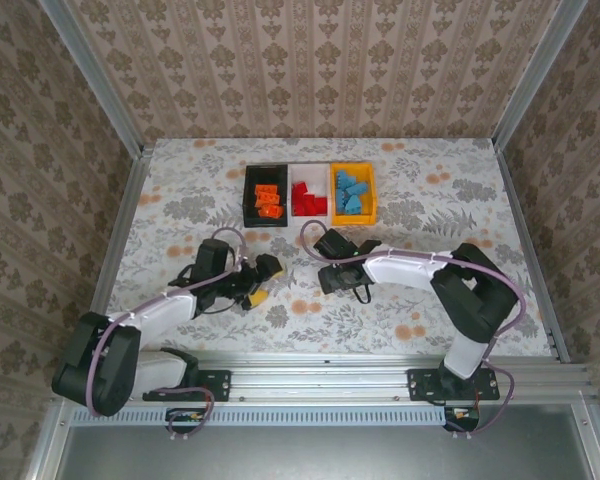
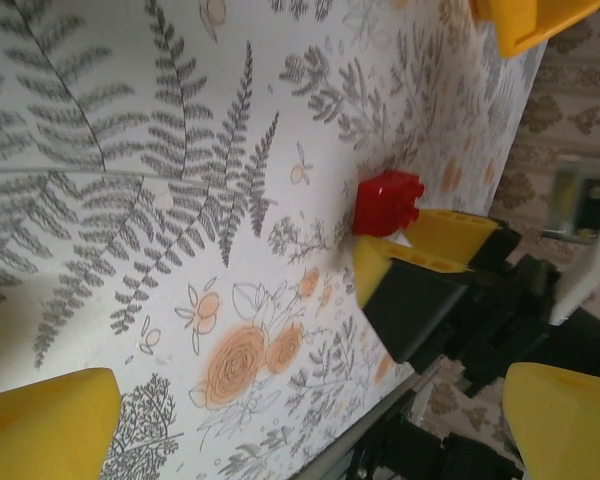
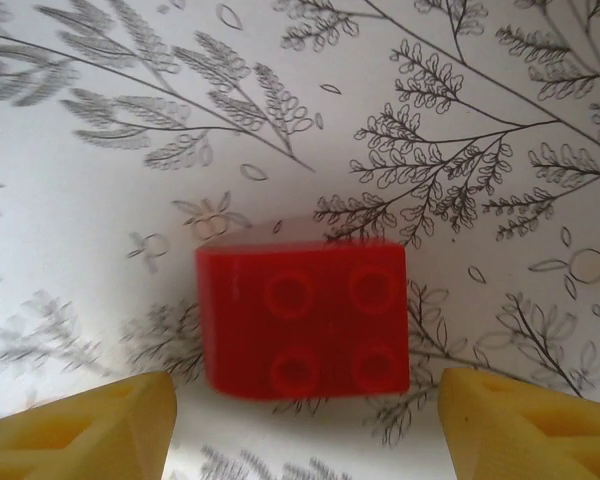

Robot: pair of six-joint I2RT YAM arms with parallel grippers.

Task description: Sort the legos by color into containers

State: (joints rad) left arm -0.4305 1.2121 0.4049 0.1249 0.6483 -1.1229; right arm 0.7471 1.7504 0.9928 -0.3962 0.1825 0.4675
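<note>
The red brick (image 3: 302,318) is found on the table (image 1: 180,200), straddled by the right gripper (image 3: 305,415), fingers spread, evidently for grasping. The left gripper (image 1: 262,282) is held aside, released and empty.

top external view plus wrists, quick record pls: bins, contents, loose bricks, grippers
black bin: orange bricks
white bin: red bricks
yellow-orange bin: light blue bricks
loose red brick: on the table, studs up, not in any bin
right gripper: open, one finger either side of the loose red brick, not touching it
left gripper: open, holding nothing, to the left of the right gripper
likely next: right gripper closes on the loose red brick, which belongs in the white bin
</note>
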